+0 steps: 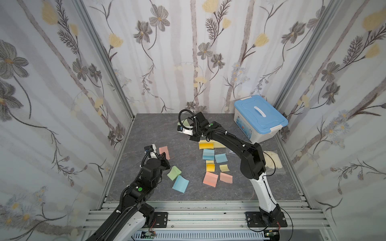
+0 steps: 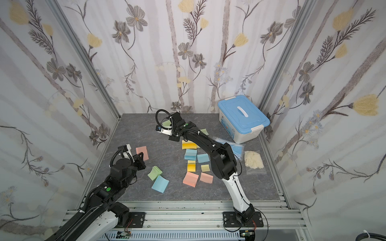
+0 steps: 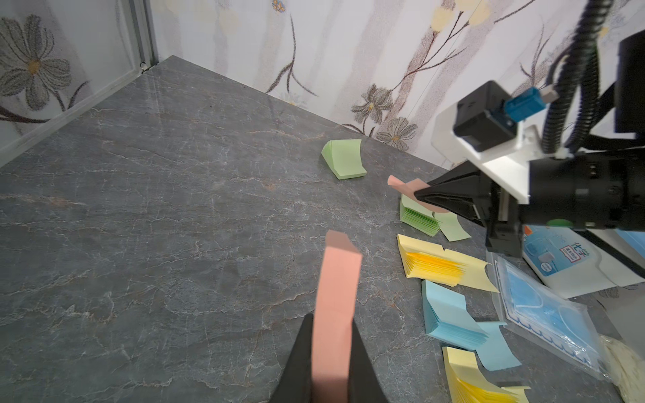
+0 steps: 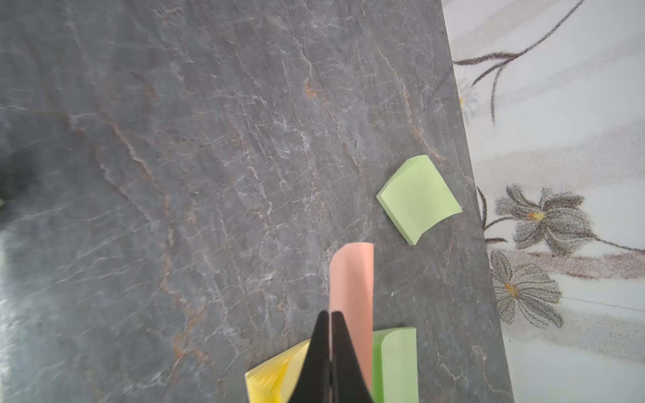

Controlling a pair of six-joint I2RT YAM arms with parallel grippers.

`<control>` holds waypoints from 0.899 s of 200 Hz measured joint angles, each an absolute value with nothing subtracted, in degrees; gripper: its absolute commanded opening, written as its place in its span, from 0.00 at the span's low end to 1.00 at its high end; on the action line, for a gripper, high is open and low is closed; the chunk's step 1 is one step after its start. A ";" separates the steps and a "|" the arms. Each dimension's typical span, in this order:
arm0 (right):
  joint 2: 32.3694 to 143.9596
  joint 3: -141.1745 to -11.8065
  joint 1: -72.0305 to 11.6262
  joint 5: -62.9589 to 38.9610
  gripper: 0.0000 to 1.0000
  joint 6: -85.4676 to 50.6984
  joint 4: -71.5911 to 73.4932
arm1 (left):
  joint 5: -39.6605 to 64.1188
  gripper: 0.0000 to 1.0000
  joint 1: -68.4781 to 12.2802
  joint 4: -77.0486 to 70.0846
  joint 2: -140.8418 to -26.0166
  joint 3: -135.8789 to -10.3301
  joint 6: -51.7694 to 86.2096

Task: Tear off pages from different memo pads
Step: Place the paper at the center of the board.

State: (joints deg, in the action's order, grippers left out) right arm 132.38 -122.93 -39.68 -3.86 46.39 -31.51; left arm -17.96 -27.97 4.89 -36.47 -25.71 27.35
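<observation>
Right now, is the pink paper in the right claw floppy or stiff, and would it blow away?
Probably floppy: the pink page curls over past the right claw. Likely very light, since a pinch on one edge holds it up. A push might just bend it.

Black arms (image 1: 248,158), white lower links, green dots.

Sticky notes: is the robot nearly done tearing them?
Partway. Done: a loose light blue sheet, yellow sheet and pink sheet lie beside pads. In hand: the right gripper pinches a thin salmon pink page; the left gripper clamps the thick pink pad. Left: the square green pad by the far wall, maybe others.
</observation>
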 measured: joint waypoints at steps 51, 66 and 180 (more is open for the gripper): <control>143.35 -133.60 -39.29 0.30 0.00 53.34 -31.07 | -17.72 0.00 -27.94 4.67 -36.42 -25.08 28.91; 145.69 -135.74 -39.07 0.89 0.00 54.43 -31.14 | -17.52 0.00 -27.92 4.51 -36.67 -25.04 29.12; 148.07 -134.65 -37.52 3.77 0.80 55.92 -32.42 | -16.64 0.00 -27.81 4.19 -37.87 -24.99 29.58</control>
State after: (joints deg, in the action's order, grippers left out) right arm 148.07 -134.65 -37.52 3.77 55.92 -32.42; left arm -16.64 -27.81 4.19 -37.87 -24.99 29.58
